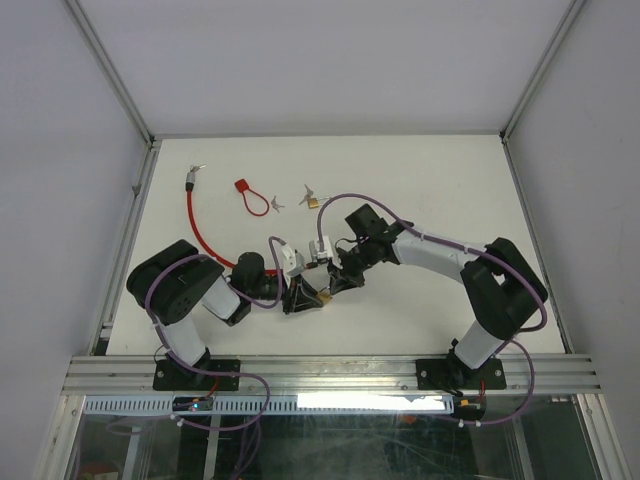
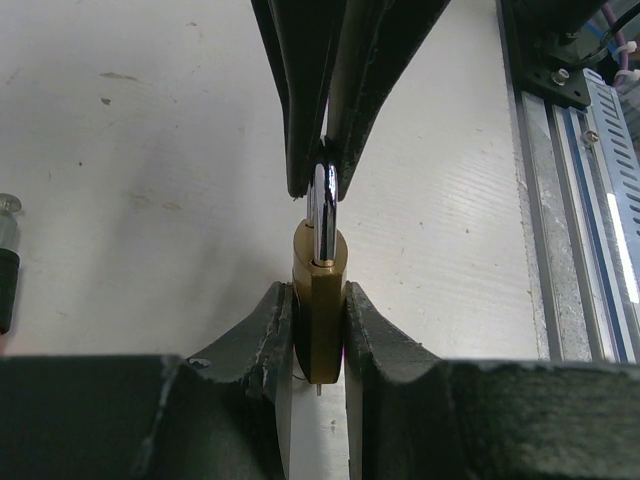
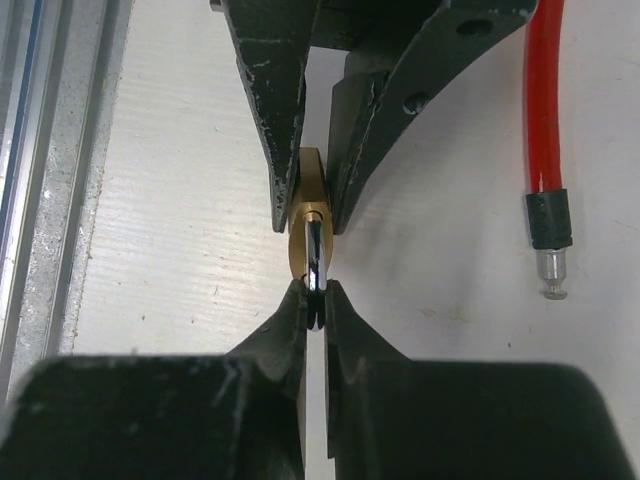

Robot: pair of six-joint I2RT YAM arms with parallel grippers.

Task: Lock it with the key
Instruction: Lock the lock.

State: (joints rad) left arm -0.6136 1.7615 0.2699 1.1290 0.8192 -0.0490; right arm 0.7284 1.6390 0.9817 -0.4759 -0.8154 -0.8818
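A brass padlock [image 2: 320, 300] is held on its side just above the table between both grippers. My left gripper [image 2: 318, 305] is shut on its body. My right gripper [image 3: 315, 300] is shut on the padlock's steel shackle [image 3: 315, 255], which points toward it. In the top view both grippers meet near the table's front centre, around the padlock [image 1: 326, 297]. A thin metal tip [image 2: 318, 388] sticks out at the body's end opposite the shackle. One key [image 1: 308, 191] lies far back on the table, and a second key [image 1: 277, 203] lies left of it. Neither gripper touches them.
A red cable lock [image 1: 195, 225] curves along the left side, and its metal end [image 3: 551, 275] lies farther back than the padlock. A red tag with a loop [image 1: 247, 192] sits near the keys, and a small brass piece [image 1: 314, 203] beside one key. An aluminium rail [image 2: 575, 230] borders the table's near edge.
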